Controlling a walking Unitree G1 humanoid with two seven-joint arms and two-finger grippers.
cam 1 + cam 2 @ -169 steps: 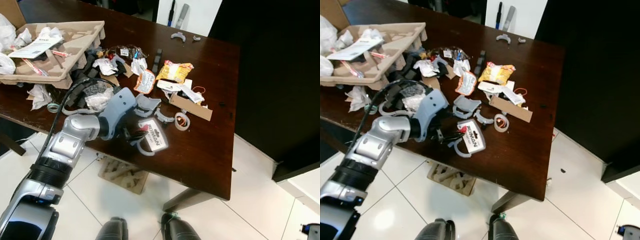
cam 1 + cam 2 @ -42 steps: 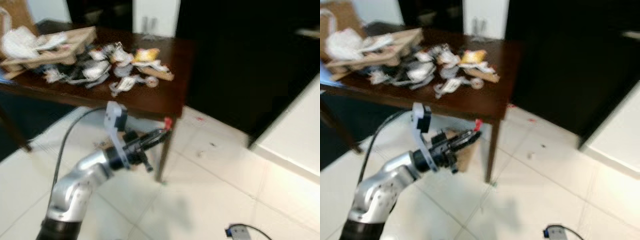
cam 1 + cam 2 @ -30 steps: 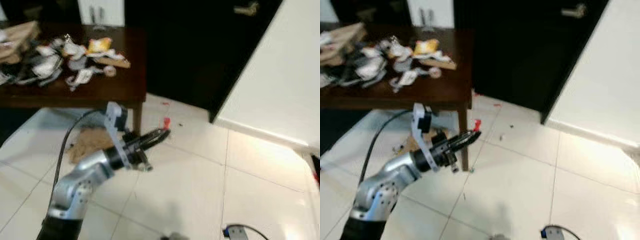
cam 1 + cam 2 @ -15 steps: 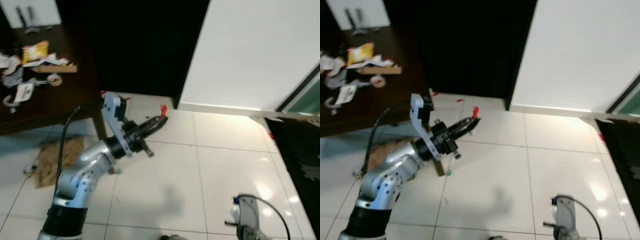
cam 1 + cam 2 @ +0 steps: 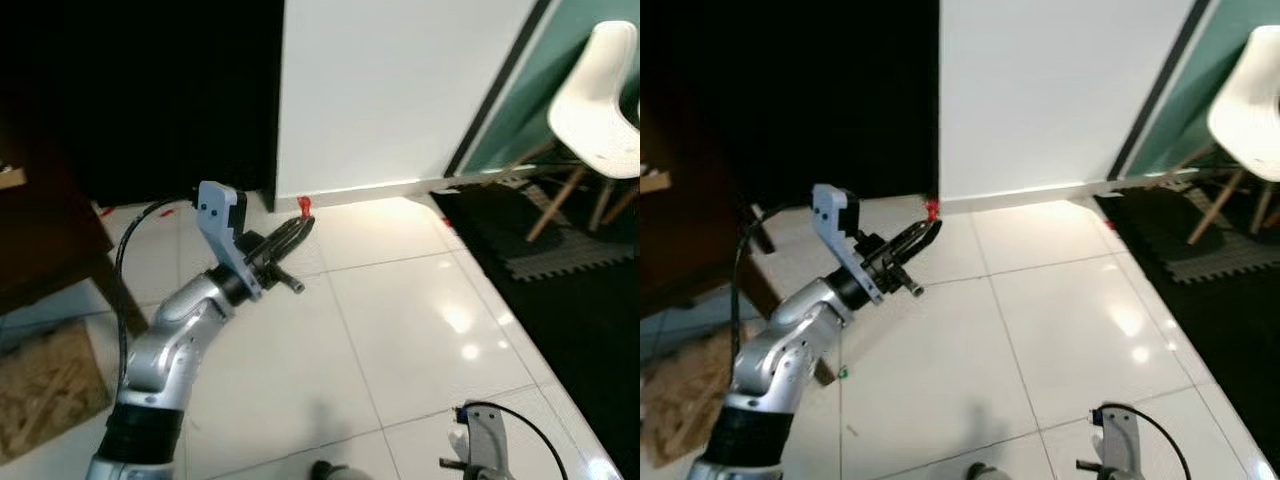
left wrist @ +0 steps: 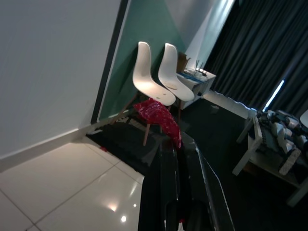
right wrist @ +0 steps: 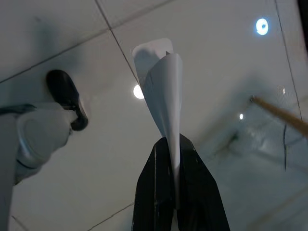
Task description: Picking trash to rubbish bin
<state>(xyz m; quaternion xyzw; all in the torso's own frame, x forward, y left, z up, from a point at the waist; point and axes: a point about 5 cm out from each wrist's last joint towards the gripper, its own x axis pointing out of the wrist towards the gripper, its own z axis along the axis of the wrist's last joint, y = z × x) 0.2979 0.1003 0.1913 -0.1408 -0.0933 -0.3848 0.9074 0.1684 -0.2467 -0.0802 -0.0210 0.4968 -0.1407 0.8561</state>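
My left gripper (image 5: pixel 296 226) is held out over the white tiled floor, shut on a small red scrap (image 5: pixel 303 207). In the left wrist view the crumpled red scrap (image 6: pixel 159 117) sticks out past the closed black fingers (image 6: pixel 166 159). My right arm (image 5: pixel 482 447) hangs low at the bottom right. In the right wrist view my right gripper (image 7: pixel 174 143) is shut on a curled piece of white paper (image 7: pixel 162 86) above the tiles.
A dark table (image 5: pixel 45 255) sits at the left edge with a cardboard sheet (image 5: pixel 40 388) on the floor beside it. A white wall (image 5: pixel 390 90) and a dark doorway (image 5: pixel 140 90) lie ahead. A white chair (image 5: pixel 597 88) stands on a black mat (image 5: pixel 560 250) at the right.
The whole view has swung right: the littered table has slid off to the left, and the chair and mat have come in. My left gripper still holds the red scrap out front.
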